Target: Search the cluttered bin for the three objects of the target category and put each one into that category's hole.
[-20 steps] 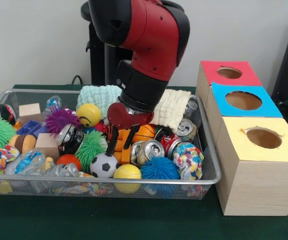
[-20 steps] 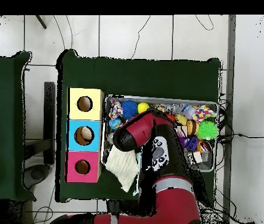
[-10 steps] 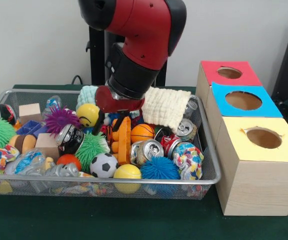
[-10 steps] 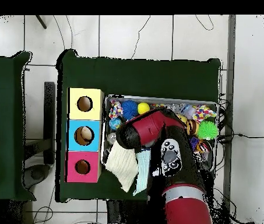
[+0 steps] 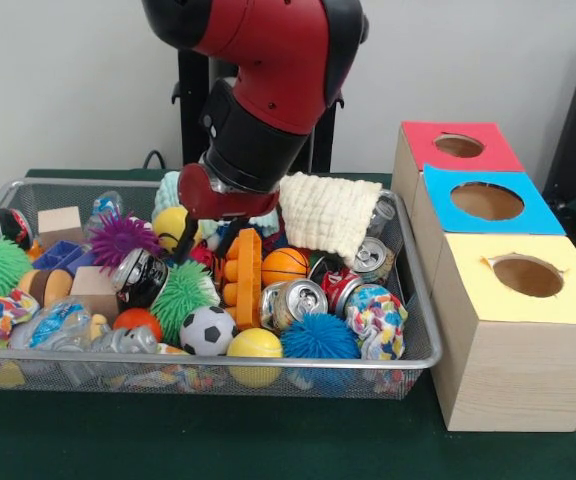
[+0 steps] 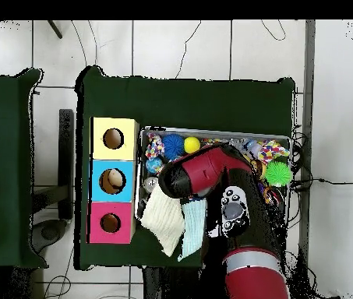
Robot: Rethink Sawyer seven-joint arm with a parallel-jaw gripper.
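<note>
Over the middle of the wire bin [image 5: 423,330] the red arm [image 5: 268,90] leans down, its claw [image 5: 200,238] low among the toys beside a yellow smiley ball [image 5: 173,228]; the claw is wide open and holding nothing. Just right of it an orange plastic block [image 5: 245,280] stands on end, long axis upright, studs facing left, with a small basketball [image 5: 286,266] touching its right side. A white cloth [image 5: 333,215] drapes over the bin's far right rim. Crushed cans [image 5: 301,298] lie near the front, by a soccer ball [image 5: 207,330]. To the right stand three boxes with holes: red [image 5: 458,146], blue [image 5: 486,201], yellow [image 5: 528,276].
</note>
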